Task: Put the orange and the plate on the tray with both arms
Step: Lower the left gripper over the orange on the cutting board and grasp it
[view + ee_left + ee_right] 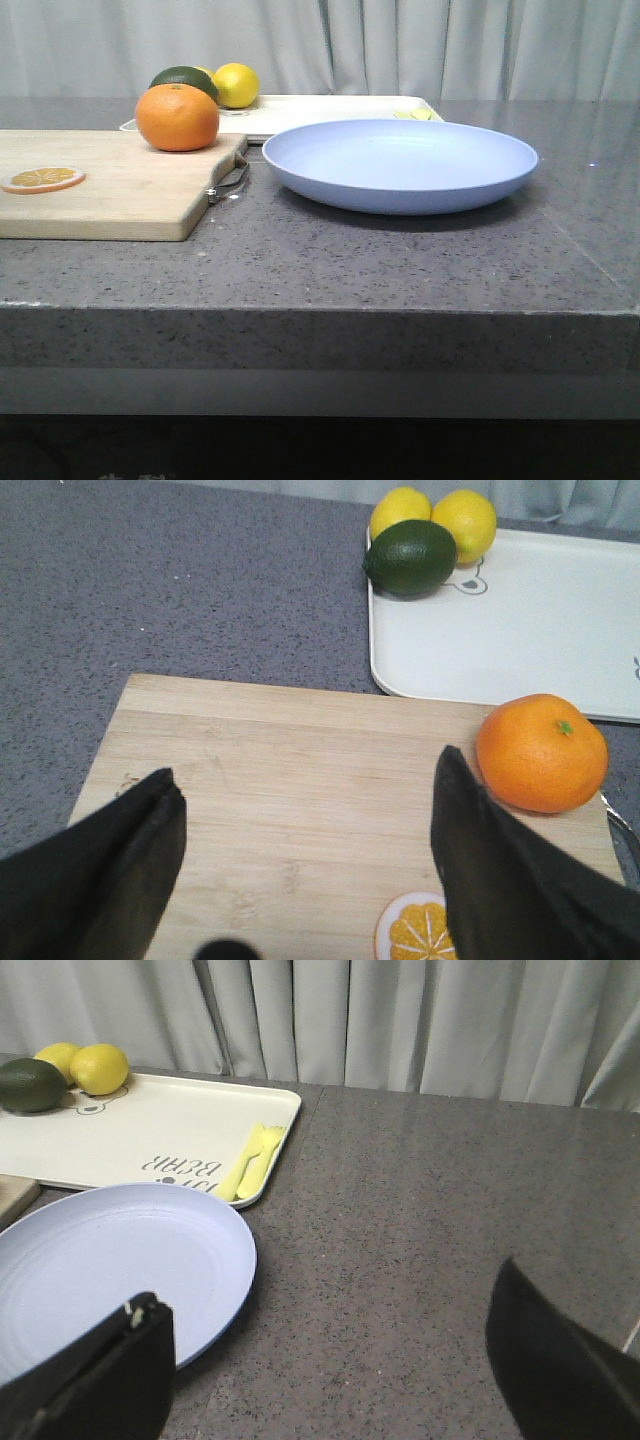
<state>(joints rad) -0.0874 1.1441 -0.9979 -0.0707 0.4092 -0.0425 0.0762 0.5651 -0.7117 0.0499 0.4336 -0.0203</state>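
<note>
The round bright-orange fruit (541, 752) sat at the wooden cutting board's (300, 800) far corner, beside the cream-white tray (520, 620). The left hand (305, 865), fingers spread, needed centring over it. The right hand (330, 1360), also spread, should take the lavender-blue plate's (110, 1270) rim.

I saw a bright-orange orange (177, 117), pale lavender-blue plate (400, 165), cream-white tray (520, 620), speckled grey worktop (400, 260), and black claws (300, 870).

You have one orange (177, 117), one plate (400, 165), one tray (330, 108), two lemons (432, 516) (far left), probably one avocado (411, 557).
</note>
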